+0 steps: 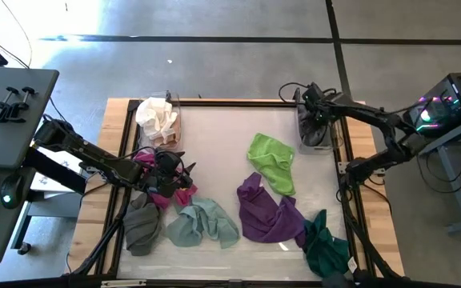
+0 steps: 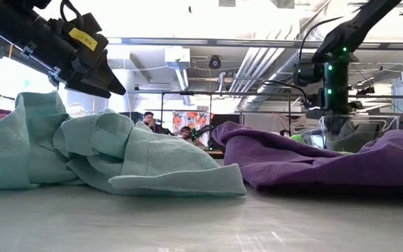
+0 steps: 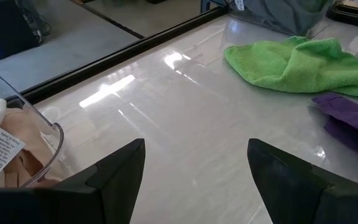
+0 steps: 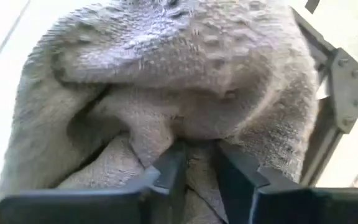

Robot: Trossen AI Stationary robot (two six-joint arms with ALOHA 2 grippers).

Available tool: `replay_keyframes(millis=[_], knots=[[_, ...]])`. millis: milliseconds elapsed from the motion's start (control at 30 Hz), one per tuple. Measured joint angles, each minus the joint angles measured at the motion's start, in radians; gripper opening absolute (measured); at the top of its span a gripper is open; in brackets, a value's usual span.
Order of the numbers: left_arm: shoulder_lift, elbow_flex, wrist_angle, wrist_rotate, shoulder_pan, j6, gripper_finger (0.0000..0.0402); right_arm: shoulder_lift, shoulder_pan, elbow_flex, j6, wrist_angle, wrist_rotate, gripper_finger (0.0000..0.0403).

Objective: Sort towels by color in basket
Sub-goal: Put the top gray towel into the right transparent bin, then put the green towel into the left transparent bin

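At the table's far right, my right gripper point(image 1: 314, 122) reaches down into a clear basket point(image 1: 332, 140) and is shut on a grey towel point(image 4: 166, 68). A second clear basket point(image 1: 174, 112) at the far left holds cream towels point(image 1: 155, 120). My left gripper point(image 1: 174, 172) hangs open above a magenta towel point(image 1: 160, 192), with nothing between its fingers point(image 3: 120, 174). Lying loose on the table are towels in lime green point(image 1: 271, 160), purple point(image 1: 266, 214), dark green point(image 1: 324, 246), mint point(image 1: 202, 224) and grey-brown point(image 1: 142, 226). My right gripper has a raised fold of the grey towel point(image 4: 194, 149) between its two fingers, which stand close together. The fingers come from above, pointing steeply down into the basket. The rest of the towel lies bunched in the basket below them.
A dark raised frame point(image 1: 230, 102) runs around the table top. Bare surface point(image 1: 214, 152) lies between the two baskets and the lime green towel. In the low view the mint towel point(image 2: 117, 154) and the purple towel point(image 2: 313, 157) heap up in front.
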Motion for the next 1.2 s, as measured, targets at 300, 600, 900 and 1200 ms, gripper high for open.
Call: replay_keyframes(millis=[300,600,900,1200], knots=[[0.0,0.0,0.005,0.007,0.0,0.0,0.0273,-0.12,0.004,0.2,0.034,-0.174,0.008,0.0173],[0.0,0.0,0.115,0.024,0.003,0.092,0.0273,-0.318,0.197,0.189,0.088,-0.098,-0.031,0.0181],[0.017,0.0,0.519,0.258,0.111,0.455,0.0273,-0.403,0.57,-0.05,0.102,0.245,-0.102,0.0181],[0.188,0.0,1.018,0.442,0.233,0.669,0.0273,-0.37,0.844,-0.224,0.094,0.492,-0.105,0.0181]])
